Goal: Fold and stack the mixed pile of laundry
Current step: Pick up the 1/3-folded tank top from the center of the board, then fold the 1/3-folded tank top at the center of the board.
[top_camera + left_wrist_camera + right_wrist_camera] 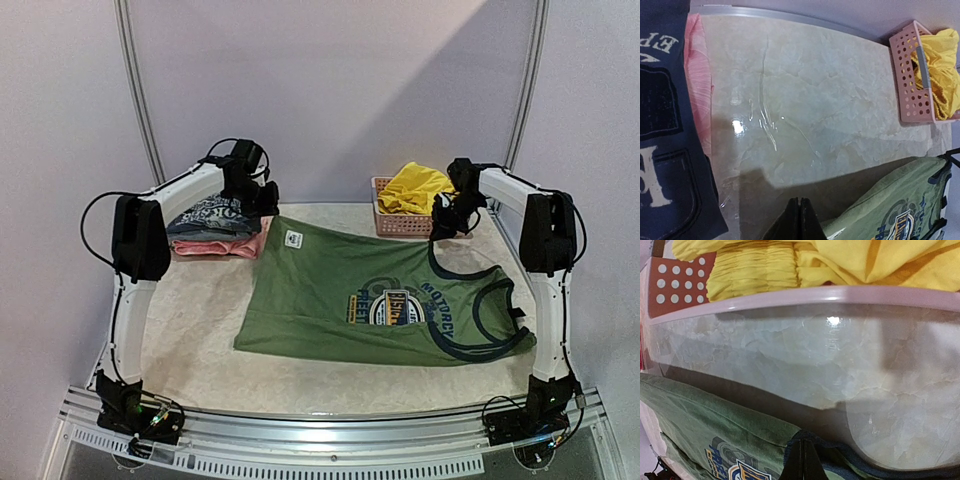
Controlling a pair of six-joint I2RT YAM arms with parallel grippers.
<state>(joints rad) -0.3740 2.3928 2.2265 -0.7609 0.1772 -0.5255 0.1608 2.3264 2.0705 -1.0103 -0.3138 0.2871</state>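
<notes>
The olive-green sleeveless shirt [330, 285] lies spread on the table, logo [395, 306] up, with its far edge lifted. My left gripper [265, 203] is shut on the shirt's far hem corner near the white label; its closed fingertips [800, 220] show beside the green cloth [890, 210]. My right gripper [443, 225] is shut on the underarm end of the dark-trimmed armhole, with closed fingertips [805, 455] pinching the dark trim [860, 460]. The yellow shorts [412, 185] sit bunched in the pink basket [380, 205], and also show in the left wrist view [940, 70] and the right wrist view [815, 260].
A folded stack stands at the far left, a navy printed shirt [212, 215] on a pink garment [225, 247], also in the left wrist view [665, 125]. The pink basket [907, 75] stands at the far right, close behind my right gripper, its rim [840, 295] near.
</notes>
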